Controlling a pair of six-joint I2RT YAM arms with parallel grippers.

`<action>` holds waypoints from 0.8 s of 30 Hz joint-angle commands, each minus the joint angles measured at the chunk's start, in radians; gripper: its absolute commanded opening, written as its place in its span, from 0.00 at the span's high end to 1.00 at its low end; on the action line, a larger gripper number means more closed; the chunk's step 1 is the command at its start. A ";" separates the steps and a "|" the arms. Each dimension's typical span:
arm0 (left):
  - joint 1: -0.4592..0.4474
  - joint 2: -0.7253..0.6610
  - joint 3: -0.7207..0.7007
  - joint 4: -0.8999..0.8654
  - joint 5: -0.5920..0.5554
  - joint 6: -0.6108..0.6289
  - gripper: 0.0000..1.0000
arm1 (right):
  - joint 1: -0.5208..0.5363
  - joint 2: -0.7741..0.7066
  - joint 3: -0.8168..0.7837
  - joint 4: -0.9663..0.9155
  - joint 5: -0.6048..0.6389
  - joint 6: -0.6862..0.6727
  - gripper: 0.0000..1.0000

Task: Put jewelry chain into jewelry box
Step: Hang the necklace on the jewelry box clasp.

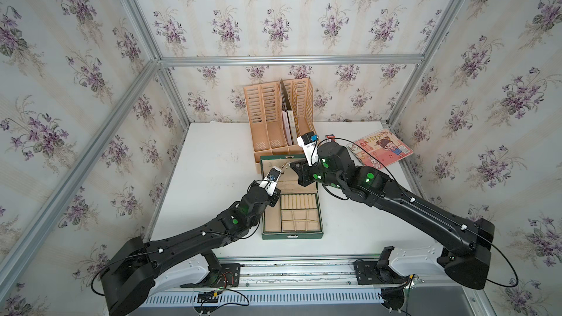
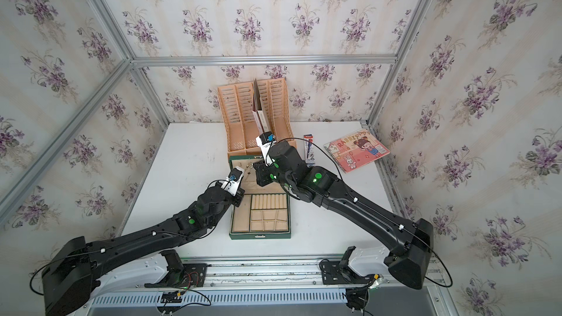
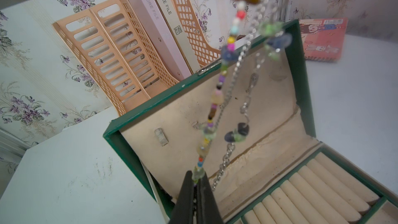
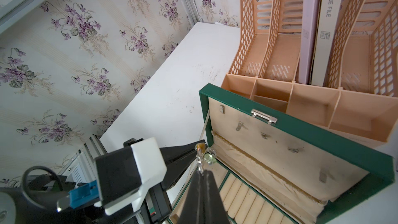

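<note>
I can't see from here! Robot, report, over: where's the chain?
Left gripper, right gripper both shut on jewelry chain. Chain hangs between them over open jewelry box, not in yet. Nothing blocking.

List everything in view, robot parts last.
silvery bead-strung jewelry chain: one, silver with coloured beads, held between both grippers above the box
dark green hinged jewelry box: one, beige lining, open, table centre
orange-tan slotted plastic file holder: one, behind the box
flat files: two, lilac and off-white, in the holder
pink spiral notebook: one, table's far right
slim dark packet: one, beside the notebook
white table: one
left gripper: one, black, shut on chain
right gripper: one, black, shut on chain
</note>
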 commanded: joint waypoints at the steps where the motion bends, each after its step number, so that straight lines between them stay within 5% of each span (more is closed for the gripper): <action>1: 0.001 -0.009 -0.014 0.036 0.059 0.001 0.83 | 0.000 -0.001 0.029 0.030 0.004 -0.026 1.00; 4: 0.001 -0.027 -0.023 0.056 0.109 0.012 0.69 | 0.001 0.001 0.054 -0.017 0.002 -0.034 1.00; 12: 0.001 -0.084 -0.031 0.047 0.216 0.032 0.54 | 0.000 0.013 0.139 -0.171 0.004 -0.051 1.00; 17: 0.001 -0.118 -0.055 0.083 0.295 0.052 0.36 | 0.001 0.007 0.168 -0.230 0.010 -0.054 1.00; 24: 0.001 -0.052 -0.054 0.167 0.360 0.079 0.34 | 0.001 -0.005 0.176 -0.252 -0.004 -0.047 1.00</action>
